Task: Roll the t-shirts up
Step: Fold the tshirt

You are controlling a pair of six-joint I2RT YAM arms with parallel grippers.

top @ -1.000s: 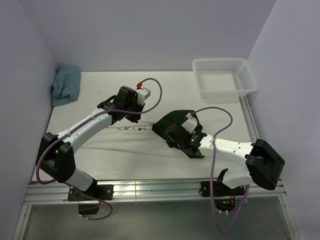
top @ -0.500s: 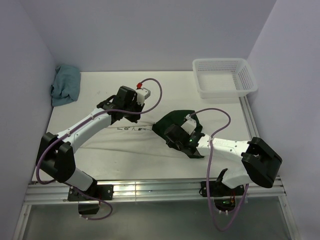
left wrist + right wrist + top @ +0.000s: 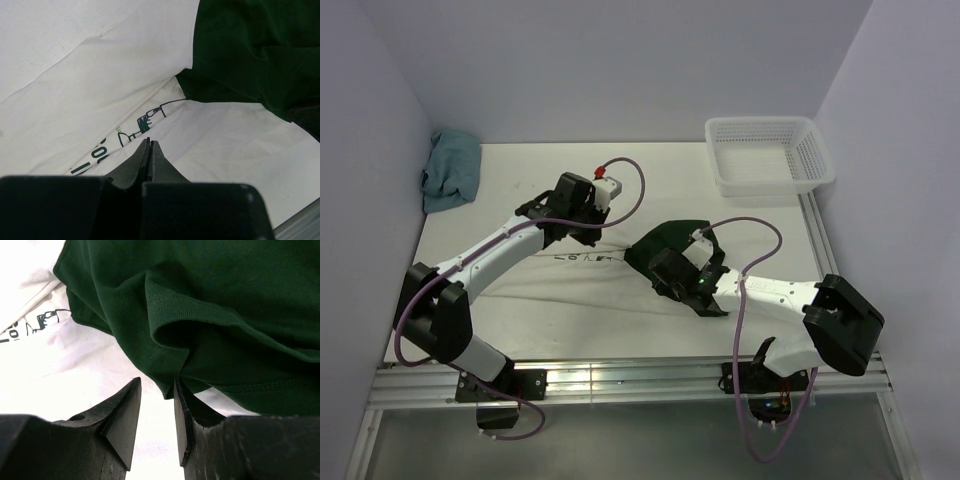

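Compared with a second ago, the right arm's elbow (image 3: 842,325) is sitting slightly further left and higher in the overhead view, and the right fingers (image 3: 125,420) are lying a touch further left over the cloth; the left arm (image 3: 490,250) is showing no change. Those right fingers are standing spread with a narrow gap, and a folded edge of the green sleeve (image 3: 225,300) is dipping into that gap between the tips. The left fingers (image 3: 142,160) are pressed together, their tips hovering well above a cream fold just beside the dark chest print (image 3: 145,122); whether any fabric is caught between them is not clear. One t-shirt (image 3: 590,290) is showing, cream-white with dark green sleeves, spreading flat across the near half of the counter (image 3: 660,180) under both wrists. One teal cloth (image 3: 452,170) is lying bunched at the far left corner, and one white basket (image 3: 770,185) is sitting at the far right corner, both well apart from the shirt.
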